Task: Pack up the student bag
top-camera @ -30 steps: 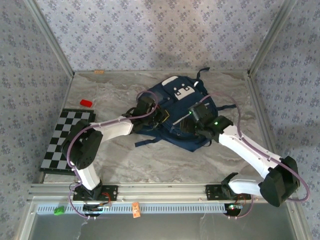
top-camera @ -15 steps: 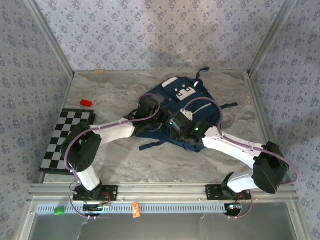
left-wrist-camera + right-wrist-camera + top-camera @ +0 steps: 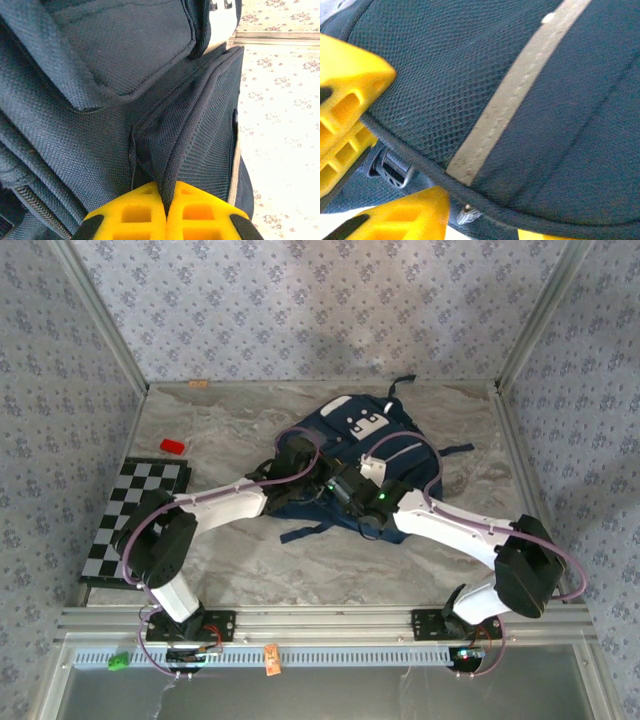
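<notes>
While the student bag (image 3: 410,465) is lying flat on the marble table (image 3: 230,570), in the middle-to-far area and slightly right of centre, I am reaching onto it with both arms.

Far left: a checkered mat (image 3: 130,515) is sitting at the table's left edge. A small red object (image 3: 173,446) is lying just beyond it. Both are well apart from the bag.

Next, my left gripper (image 3: 165,192) is working at the bag's left side. Its jaws are clenched tight, with the yellow fingers (image 3: 200,212) pressing together on a raised fold of navy fabric. The fold's piped edge is rising straight out from between them. A pocket flap (image 3: 125,45) is lying above that fold in the left wrist view, not touching me.

Moving right, the bag's body is spreading away from both jaws toward the far right corner. Its white patches (image 3: 365,423) are facing up, and its dark straps (image 3: 300,530) are trailing onto the table on the near, right and far sides.

My right gripper (image 3: 415,142) is sitting near the bag's middle, just beside my left one in the top view. Its jaws are standing partly apart, both yellow fingers at the near side of the bag's piped rim and partly under it. A pale stripe (image 3: 515,95) is crossing the mesh panel just beyond my fingers, and a buckle (image 3: 395,167) is lying under the rim. Whether these jaws are touching the rim or only sitting under it, I cannot tell.
</notes>
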